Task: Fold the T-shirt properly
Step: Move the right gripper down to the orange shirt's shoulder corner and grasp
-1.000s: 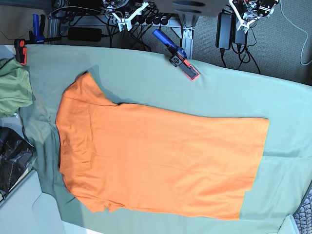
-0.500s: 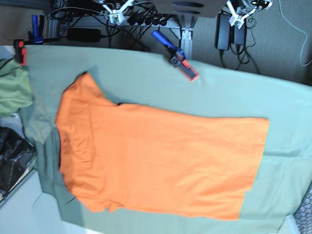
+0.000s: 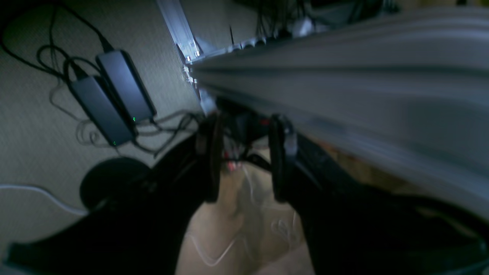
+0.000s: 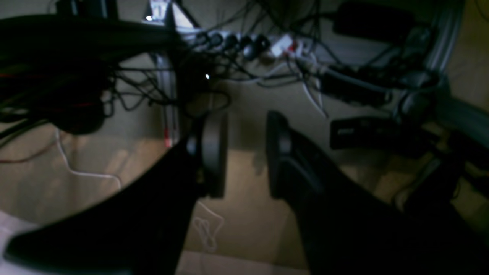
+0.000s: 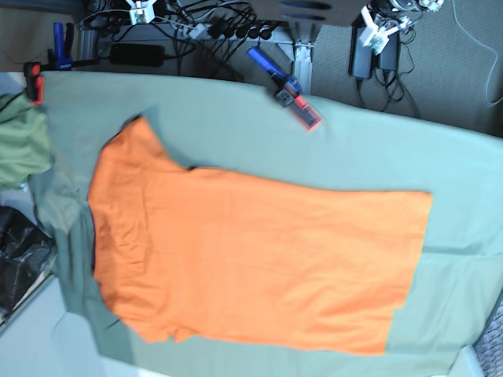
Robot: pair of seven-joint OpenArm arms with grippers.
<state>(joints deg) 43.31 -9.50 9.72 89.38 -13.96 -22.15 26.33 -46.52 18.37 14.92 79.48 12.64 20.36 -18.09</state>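
The T-shirt [image 5: 251, 259] is bright orange and lies spread flat on the sage-green cloth [image 5: 377, 157], neck end to the left and hem to the right, one sleeve pointing to the upper left. Both grippers hang off the table beyond its far edge. My left gripper [image 5: 376, 30] is at the top right of the base view. In its wrist view the left gripper [image 3: 244, 160] stands open over the floor, holding nothing. My right gripper [image 5: 141, 9] is at the top left. The right gripper [image 4: 244, 152] also stands open and empty above cables.
A blue-and-red clamp [image 5: 287, 90] lies on the cloth's far edge, and a red clamp [image 5: 33, 80] sits at the far left corner. An olive-green garment [image 5: 20, 141] and a black bag [image 5: 20, 259] lie at the left. Power bricks [image 3: 110, 99] and cables cover the floor behind.
Both grippers have risen and moved left in the base view. The T-shirt has not moved.
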